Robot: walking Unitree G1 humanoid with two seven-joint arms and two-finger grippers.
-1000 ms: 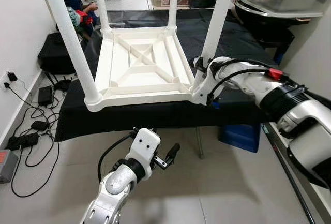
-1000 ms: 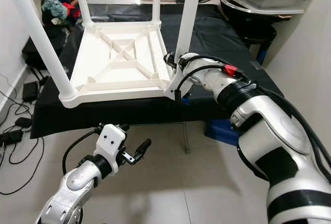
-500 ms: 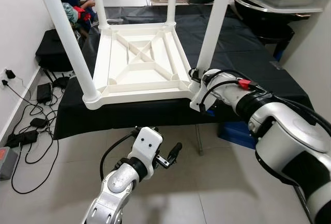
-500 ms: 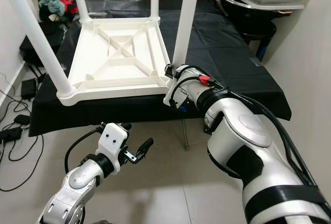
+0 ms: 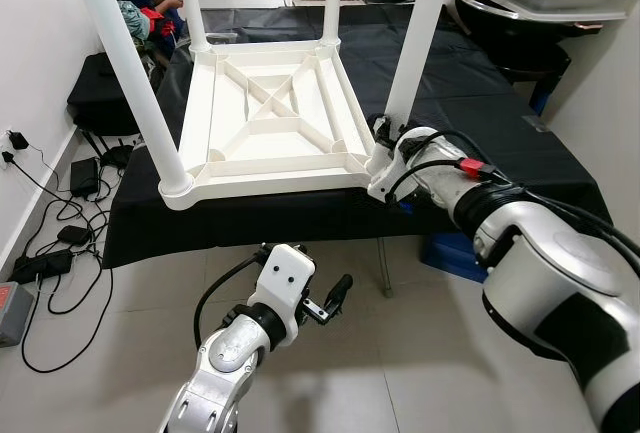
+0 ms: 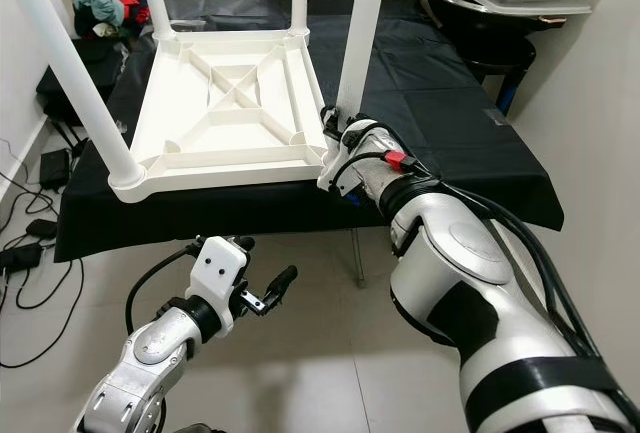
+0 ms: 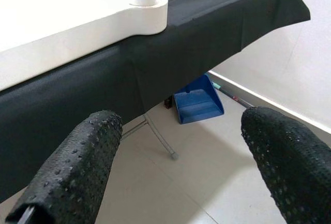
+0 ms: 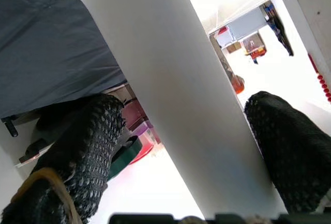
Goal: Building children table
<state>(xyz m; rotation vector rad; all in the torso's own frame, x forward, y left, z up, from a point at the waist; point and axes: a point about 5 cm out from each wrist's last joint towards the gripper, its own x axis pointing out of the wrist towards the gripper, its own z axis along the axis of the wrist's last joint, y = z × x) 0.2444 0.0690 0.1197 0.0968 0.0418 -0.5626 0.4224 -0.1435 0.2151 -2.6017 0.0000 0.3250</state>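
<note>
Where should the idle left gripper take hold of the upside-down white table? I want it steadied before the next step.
Probably the near-left leg, low by its socket at the corner of the white table. The leg is a round, upright post, so open fingers can straddle it, coming in level from the robot's side. The left gripper is in front of the black-draped edge; the right gripper straddles the near-right leg.

Our right gripper (image 8: 189, 146), our two black dotted fingers (image 8: 85, 151) spread apart on either side of a white table leg (image 8: 170, 79), leg running between them, black cloth (image 8: 46, 43) beside it, blurred bright room with coloured clutter (image 8: 243, 43) beyond
</note>
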